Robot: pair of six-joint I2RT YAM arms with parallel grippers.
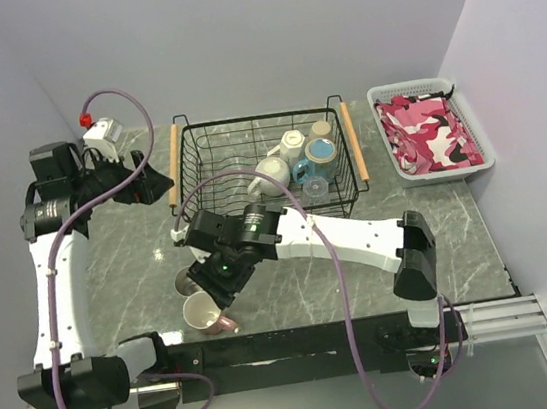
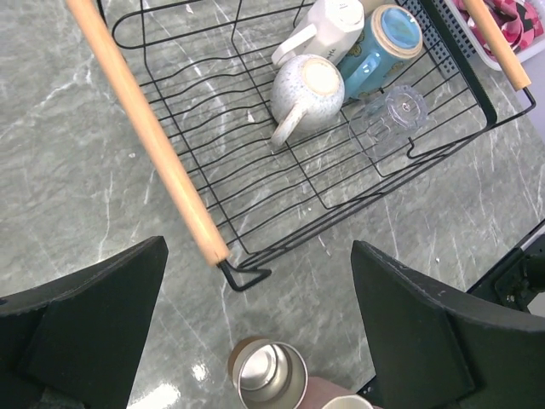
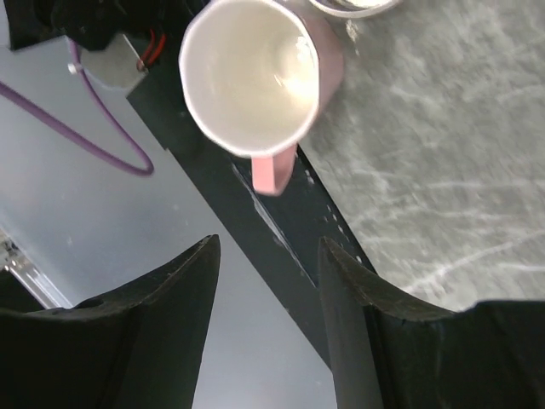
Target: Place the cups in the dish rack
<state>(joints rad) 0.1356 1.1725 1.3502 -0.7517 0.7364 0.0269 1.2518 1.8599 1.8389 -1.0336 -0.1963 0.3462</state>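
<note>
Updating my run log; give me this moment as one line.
left gripper: open, beside dish rack | right gripper: open, at pink mug, not gripping | pink mug, steel cup: on table | other cups: in rack

pink mug (image 3: pixel 255 77), white inside; black wire rack (image 1: pixel 213 162); grey marbled table (image 1: pixel 459 231); pink camouflage cloth (image 1: pixel 433 133)

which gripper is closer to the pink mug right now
Right. The right gripper hovers right by the pink mug; the left gripper sits far back by the dish rack.
</note>
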